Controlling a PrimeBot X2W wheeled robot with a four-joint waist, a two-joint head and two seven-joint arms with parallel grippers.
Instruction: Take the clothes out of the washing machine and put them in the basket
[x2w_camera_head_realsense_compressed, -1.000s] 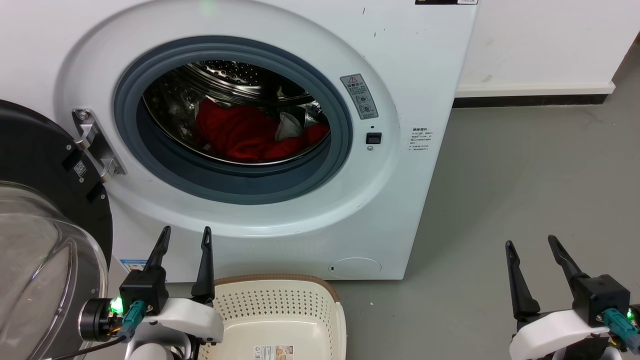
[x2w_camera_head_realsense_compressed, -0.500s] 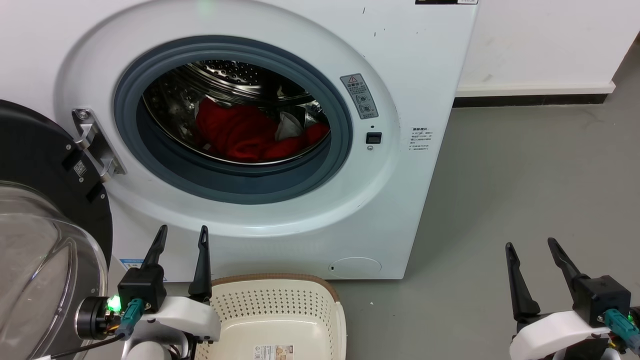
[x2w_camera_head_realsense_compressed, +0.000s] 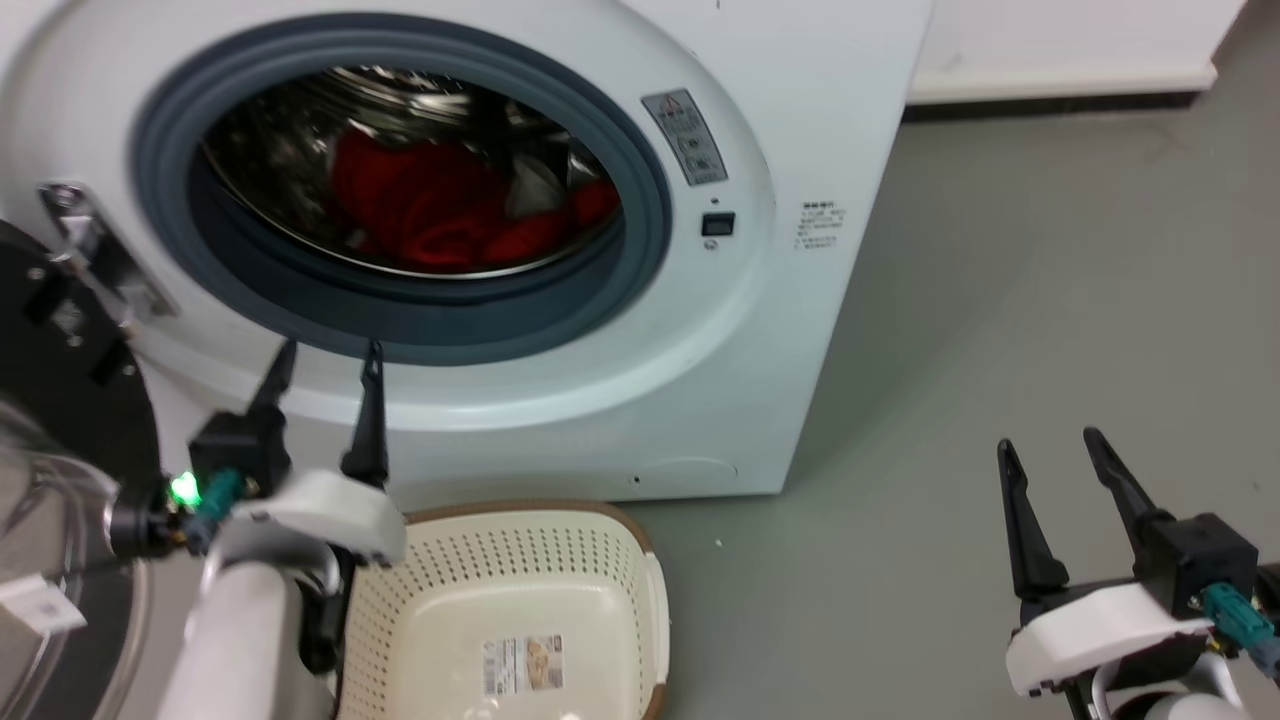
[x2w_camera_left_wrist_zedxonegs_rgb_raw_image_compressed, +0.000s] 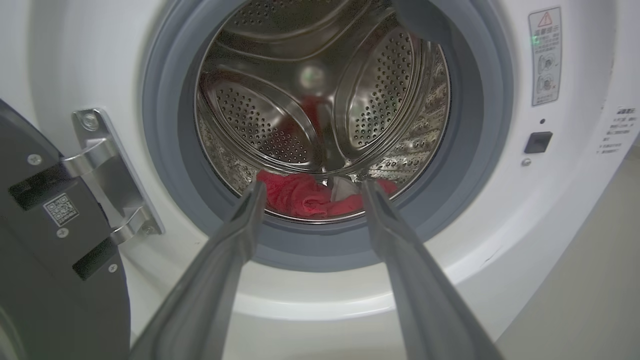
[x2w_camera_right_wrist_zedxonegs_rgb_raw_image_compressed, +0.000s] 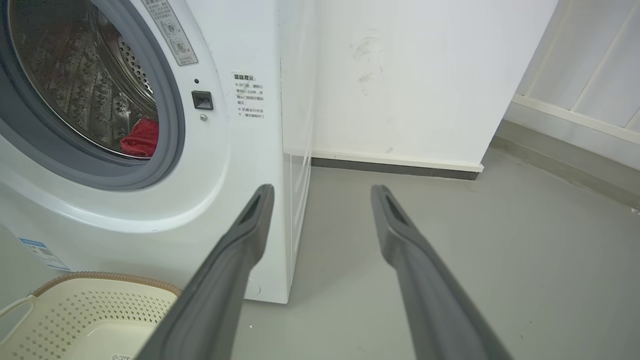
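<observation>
Head view: left gripper (x2w_camera_head_realsense_compressed: 328, 350) and right gripper (x2w_camera_head_realsense_compressed: 1047, 442) both gape wide, empty; clothes (x2w_camera_head_realsense_compressed: 440, 205) lie at the drum (x2w_camera_left_wrist_zedxonegs_rgb_raw_image_compressed: 380, 90) bottom, basket (x2w_camera_head_realsense_compressed: 520, 560) on the floor (x2w_camera_head_realsense_compressed: 1000, 250) below; risk: left fingers (x2w_camera_head_realsense_compressed: 370, 400) catch the grey seal (x2w_camera_head_realsense_compressed: 430, 325) on a low entry.

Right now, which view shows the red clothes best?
The head view: it looks down on most of the clothes. The left wrist view shows a low strip; the right wrist view, one small corner.
</observation>
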